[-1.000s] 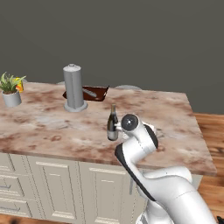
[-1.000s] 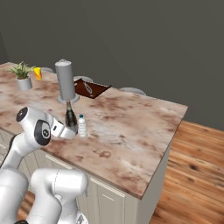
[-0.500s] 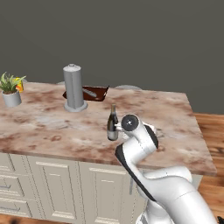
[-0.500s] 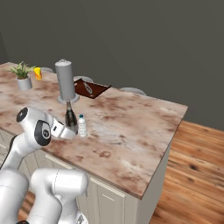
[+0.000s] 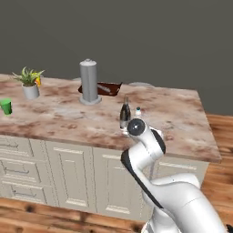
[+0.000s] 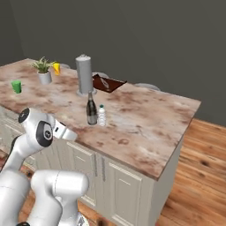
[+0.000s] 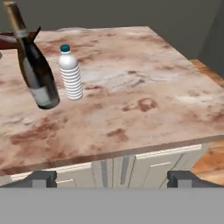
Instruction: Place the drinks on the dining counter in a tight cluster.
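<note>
my gripper (image 7: 112, 178) is spread wide with nothing between the tips, hanging off the near edge of the counter (image 7: 144, 83) and looking across it. the wine bottle (image 7: 34, 65) and the water bottle (image 7: 71, 73) stand upright just beside each other, close to the near edge; from the right base view the wine bottle (image 6: 91, 109) and water bottle (image 6: 102, 115) look almost touching, though i cannot tell if they do. the yellow bottle (image 6: 57, 68) seems to be the small yellow shape far off beside the plant (image 6: 43, 70), too small for me to be sure.

i judge two drinks are clustered and the third is left to fetch. that is where it could go wrong. the yellow bottle sits tight against the plant, so wide fingers coming in may shove the pot or tip the bottle. the grey cylinder (image 6: 83, 75) stands between there and the cluster, so a low carry could clip it.

setting it down is the bigger risk: the wine bottle is tall and slim, and the water bottle is light. a fat bottle pushed in too close, or my open fingers sweeping past on release, could knock either over, and both stand near enough the edge to roll off. leave too much gap and the cluster is not tight.
</note>
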Tool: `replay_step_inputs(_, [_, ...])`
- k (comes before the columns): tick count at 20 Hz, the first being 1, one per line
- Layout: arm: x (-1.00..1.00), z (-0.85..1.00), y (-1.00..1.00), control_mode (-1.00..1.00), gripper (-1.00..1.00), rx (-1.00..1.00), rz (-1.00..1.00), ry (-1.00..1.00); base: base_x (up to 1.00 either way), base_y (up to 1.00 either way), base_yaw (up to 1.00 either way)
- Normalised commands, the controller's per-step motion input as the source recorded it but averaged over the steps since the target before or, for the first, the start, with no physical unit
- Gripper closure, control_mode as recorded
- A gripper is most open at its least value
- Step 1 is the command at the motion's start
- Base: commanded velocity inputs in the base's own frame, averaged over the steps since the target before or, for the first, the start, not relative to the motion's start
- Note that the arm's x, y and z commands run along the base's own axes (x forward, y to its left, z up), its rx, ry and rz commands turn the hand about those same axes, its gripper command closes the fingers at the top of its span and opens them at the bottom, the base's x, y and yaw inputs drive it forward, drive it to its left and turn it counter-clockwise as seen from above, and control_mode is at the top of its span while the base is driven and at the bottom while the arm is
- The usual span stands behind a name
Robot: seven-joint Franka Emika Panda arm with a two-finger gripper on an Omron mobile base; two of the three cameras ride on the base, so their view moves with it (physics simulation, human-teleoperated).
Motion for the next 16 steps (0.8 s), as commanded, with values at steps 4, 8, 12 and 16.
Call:
replay_step_inputs(4, [0.00, 0.00, 0.00, 1.00, -1.00, 0.00, 0.00, 0.00, -0.45, 0.13, 0.73])
replay_step_inputs(8, [0.00, 0.00, 0.00, 1.00, -1.00, 0.00, 0.00, 0.00, -0.13, 0.02, 0.99])
replay_step_inputs(12, [0.00, 0.00, 0.00, 1.00, -1.00, 0.00, 0.00, 0.00, -0.07, 0.00, 1.00])
replay_step_inputs(16, [0.00, 0.00, 0.00, 1.00, -1.00, 0.00, 0.00, 0.00, -0.04, 0.00, 1.00])
